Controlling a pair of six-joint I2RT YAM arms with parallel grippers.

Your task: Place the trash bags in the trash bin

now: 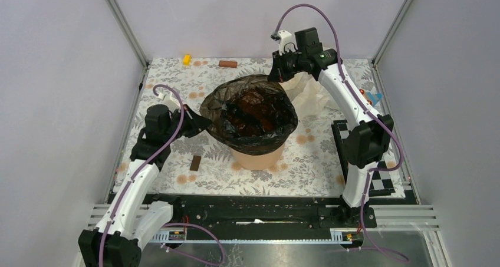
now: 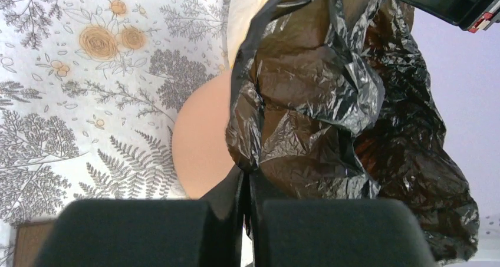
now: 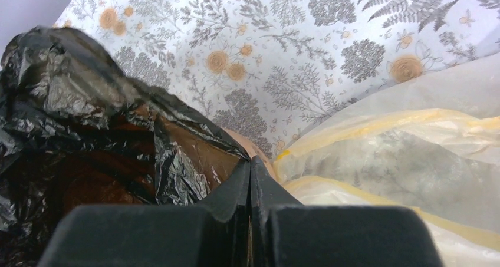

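The black trash bag (image 1: pixel 250 111) is spread open over the mouth of the peach-orange trash bin (image 1: pixel 257 158), whose lower wall shows beneath it. My left gripper (image 1: pixel 197 124) is shut on the bag's left rim and holds it out past the bin's side. In the left wrist view the jaws (image 2: pixel 249 175) pinch a fold of the bag (image 2: pixel 318 102) beside the bin wall (image 2: pixel 200 143). My right gripper (image 1: pixel 277 75) is shut on the bag's far right rim. In the right wrist view the closed jaws (image 3: pixel 250 167) meet the bag's edge (image 3: pixel 88 114) over a sliver of bin (image 3: pixel 261 156).
A cream-white translucent bag (image 1: pixel 309 93) lies behind and right of the bin, close under my right gripper (image 3: pixel 401 161). A brown block (image 1: pixel 195 162) lies near the left arm. A yellow piece (image 1: pixel 187 59) and a brown piece (image 1: pixel 227 63) sit at the back edge. A checkered board (image 1: pixel 377 178) lies at the right.
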